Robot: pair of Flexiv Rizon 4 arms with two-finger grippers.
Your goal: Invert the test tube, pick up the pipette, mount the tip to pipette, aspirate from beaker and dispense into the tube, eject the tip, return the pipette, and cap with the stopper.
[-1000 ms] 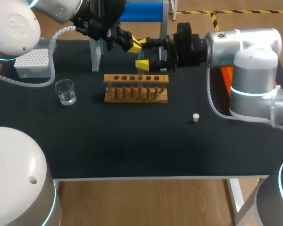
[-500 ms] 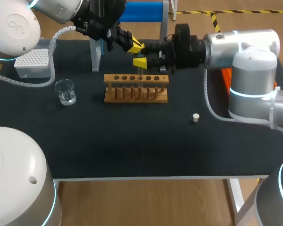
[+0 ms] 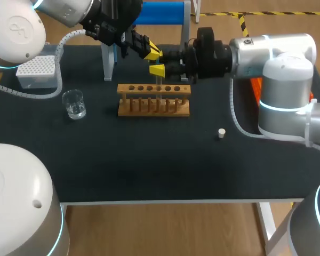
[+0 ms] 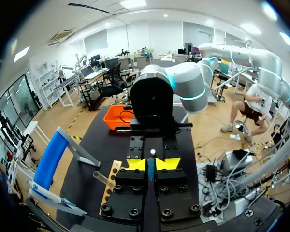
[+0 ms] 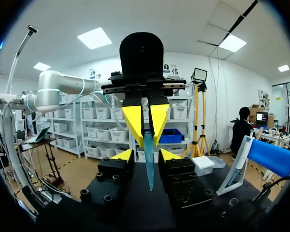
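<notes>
Firstly, pipette: slim, clear and blue-green tinted, narrowing towards its near end; it is held in the air at the upper middle of the head view, just above the rack in the picture.
Left gripper (image 3: 152,52): closed onto the pipette, whose far end is pinched from two sides by the yellow fingers (image 5: 135,121).
Right gripper (image 3: 159,69): parted; the pipette lies between its tips, with a gap seen on each side.
Rack (image 3: 153,100): wooden, with a row of holes, at the middle of the head view.
Beaker (image 3: 73,103): clear glass, to the left of the rack.
Stopper (image 3: 221,133): small and pale, to the lower right of the rack.
Tip box (image 3: 37,70): white, at the far left.
Head view: the table layout is given, but the pipette is scarcely made out.
Right wrist view: the pipette's length and both grippers are shown.
Left wrist view: the pipette is seen only as a thin dark strip between that gripper's own tips, with the right arm straight ahead.
</notes>
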